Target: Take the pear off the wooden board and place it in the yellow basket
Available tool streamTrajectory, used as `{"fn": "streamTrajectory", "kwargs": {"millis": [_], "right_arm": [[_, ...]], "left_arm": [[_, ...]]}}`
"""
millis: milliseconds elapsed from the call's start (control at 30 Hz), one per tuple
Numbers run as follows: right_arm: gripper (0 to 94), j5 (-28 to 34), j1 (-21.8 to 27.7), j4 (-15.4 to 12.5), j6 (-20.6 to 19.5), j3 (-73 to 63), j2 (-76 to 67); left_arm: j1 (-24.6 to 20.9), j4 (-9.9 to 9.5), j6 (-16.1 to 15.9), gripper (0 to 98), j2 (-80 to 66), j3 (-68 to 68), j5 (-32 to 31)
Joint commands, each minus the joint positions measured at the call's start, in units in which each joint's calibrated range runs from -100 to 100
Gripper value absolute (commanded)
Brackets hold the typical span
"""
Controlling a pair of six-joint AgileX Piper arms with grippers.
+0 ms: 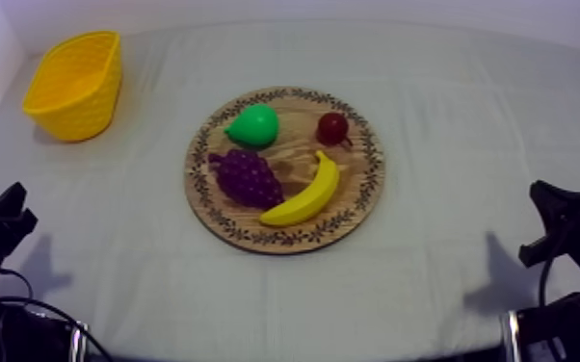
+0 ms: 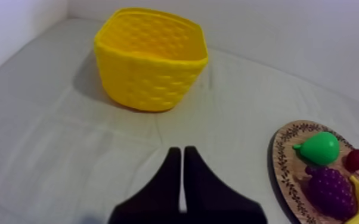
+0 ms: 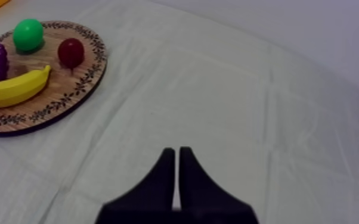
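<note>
Top view: pear (image 1: 253, 125) on wooden board (image 1: 354, 181)

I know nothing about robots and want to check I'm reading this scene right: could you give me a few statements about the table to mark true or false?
1. The pear lies on the wooden board. True.
2. The banana is inside the yellow basket. False: it lies on the board, beside the grapes.
3. The left gripper and the right gripper are both shut on nothing. True.
4. The small red fruit lies off the board. False: it sits on the board, beside the pear.
5. The basket stands at the left arm's side of the table. True.
</note>
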Motion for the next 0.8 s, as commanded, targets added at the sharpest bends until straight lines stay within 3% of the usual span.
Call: {"fn": "streamTrajectory", "kwargs": {"millis": [0,767], "right_arm": [[0.4,0.04,0.00,-0.01,-0.01,-0.05,-0.04],[0.4,0.04,0.00,-0.01,-0.01,-0.05,-0.04]], "left_arm": [[-0.03,-0.01,-0.01,0.0,-0.03,0.00,-0.03],[0.10,-0.01,-0.67,0.0,-0.03,0.00,-0.03]]}}
